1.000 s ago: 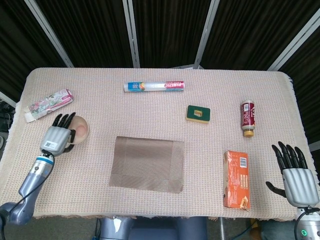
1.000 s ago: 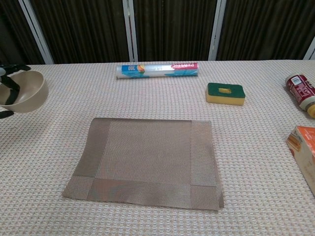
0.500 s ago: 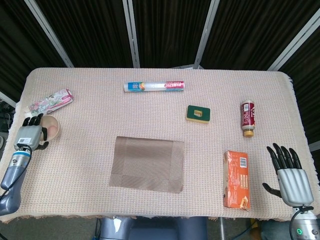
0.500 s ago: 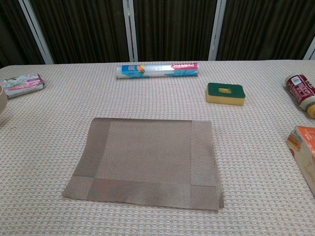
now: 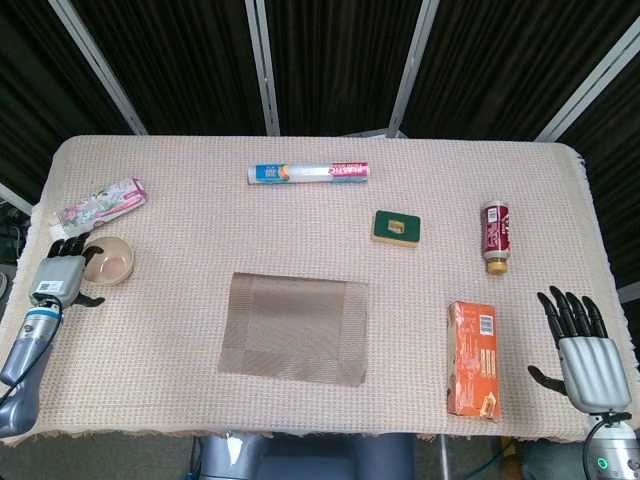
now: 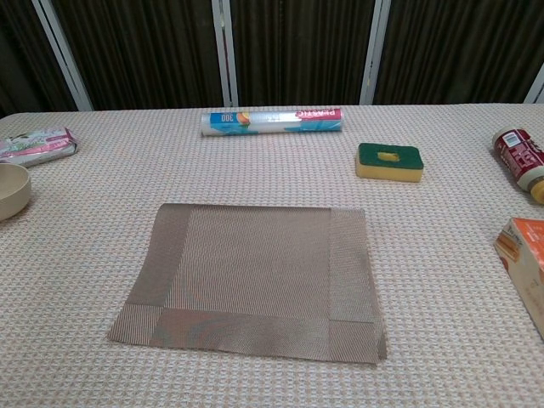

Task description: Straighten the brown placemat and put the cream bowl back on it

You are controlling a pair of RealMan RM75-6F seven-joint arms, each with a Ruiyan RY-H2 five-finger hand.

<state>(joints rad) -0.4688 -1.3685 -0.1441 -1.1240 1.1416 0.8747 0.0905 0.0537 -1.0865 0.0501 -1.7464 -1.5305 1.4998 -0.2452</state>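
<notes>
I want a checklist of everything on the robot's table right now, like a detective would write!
Surface: table under a beige woven cloth.
Job's things: brown placemat lies flat near the front middle; cream bowl sits upright at the left edge, off the placemat.
Clutter: wrap roll, sponge, bottle lying down, orange box, flowery packet.
Hands: left hand beside the bowl, contact unclear; right hand open, holding nothing.
Cables: black ones at both robot arms.
Surroundings: dark curtains with metal bars.

Matt woven placemat (image 6: 255,276); glossy bowl (image 5: 107,260)
</notes>
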